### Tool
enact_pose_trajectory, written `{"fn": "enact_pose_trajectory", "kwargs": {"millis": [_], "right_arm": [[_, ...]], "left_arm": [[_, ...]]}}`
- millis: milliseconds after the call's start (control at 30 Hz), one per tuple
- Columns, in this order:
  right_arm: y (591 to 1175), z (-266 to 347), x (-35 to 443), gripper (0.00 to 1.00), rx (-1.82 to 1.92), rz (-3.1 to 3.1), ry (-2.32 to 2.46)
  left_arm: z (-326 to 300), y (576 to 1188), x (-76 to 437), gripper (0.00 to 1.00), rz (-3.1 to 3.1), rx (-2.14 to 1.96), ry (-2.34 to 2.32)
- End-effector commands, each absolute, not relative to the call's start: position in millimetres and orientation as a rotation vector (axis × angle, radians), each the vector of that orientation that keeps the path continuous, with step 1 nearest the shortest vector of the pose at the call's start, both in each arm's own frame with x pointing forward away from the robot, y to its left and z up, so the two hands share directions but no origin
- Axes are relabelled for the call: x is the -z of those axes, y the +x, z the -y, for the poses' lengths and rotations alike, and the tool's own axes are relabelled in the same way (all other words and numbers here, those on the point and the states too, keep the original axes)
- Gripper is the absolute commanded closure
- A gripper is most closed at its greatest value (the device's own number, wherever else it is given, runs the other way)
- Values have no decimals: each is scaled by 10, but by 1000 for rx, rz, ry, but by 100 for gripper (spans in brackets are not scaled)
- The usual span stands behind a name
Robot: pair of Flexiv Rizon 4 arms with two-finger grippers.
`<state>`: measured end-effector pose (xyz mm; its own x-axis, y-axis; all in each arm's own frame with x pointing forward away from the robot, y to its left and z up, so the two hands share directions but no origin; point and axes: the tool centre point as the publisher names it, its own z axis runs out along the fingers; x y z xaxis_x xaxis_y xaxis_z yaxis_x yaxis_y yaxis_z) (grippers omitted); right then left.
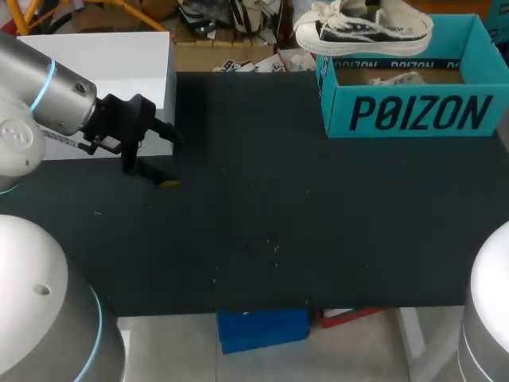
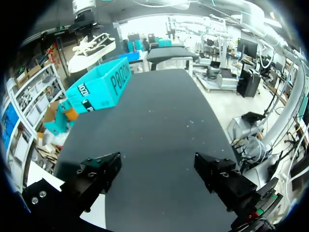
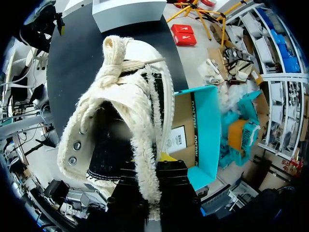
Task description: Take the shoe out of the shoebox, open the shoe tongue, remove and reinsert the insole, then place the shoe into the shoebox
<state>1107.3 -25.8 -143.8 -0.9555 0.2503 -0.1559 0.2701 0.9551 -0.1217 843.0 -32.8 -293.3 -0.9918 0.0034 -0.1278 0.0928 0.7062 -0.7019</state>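
The shoe hangs over the far rim of the shoebox. Note that the right gripper is clamped on its collar (the fuzzy edge runs down between the fingers). The left gripper hovers low over the table, well apart from the shoe, fingers spread wide and holding nothing.

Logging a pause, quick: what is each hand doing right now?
The left hand is open, holding nothing.
The right hand is closed on the shoe.
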Motion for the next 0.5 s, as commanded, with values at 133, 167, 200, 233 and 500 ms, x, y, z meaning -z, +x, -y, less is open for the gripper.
{"fn": "enact_pose_trajectory", "kwargs": {"millis": [133, 167, 200, 233, 500], "right_arm": [[11114, 373, 1433, 100, 229, -2967, 355], [11125, 410, 1440, 100, 225, -2968, 340], [11140, 460, 1450, 100, 220, -2970, 322], [11157, 509, 1459, 100, 218, -2973, 302], [11385, 851, 1546, 100, 187, -3002, 176]], "left_arm": [[333, 8421, 2945, 0, -2790, 1155, 79], [333, 8421, 2945, 0, -2790, 1155, 79], [333, 8421, 2945, 0, -2790, 1155, 79], [333, 8421, 2945, 0, -2790, 1155, 79], [333, 8421, 2945, 0, -2790, 1155, 79]]}}
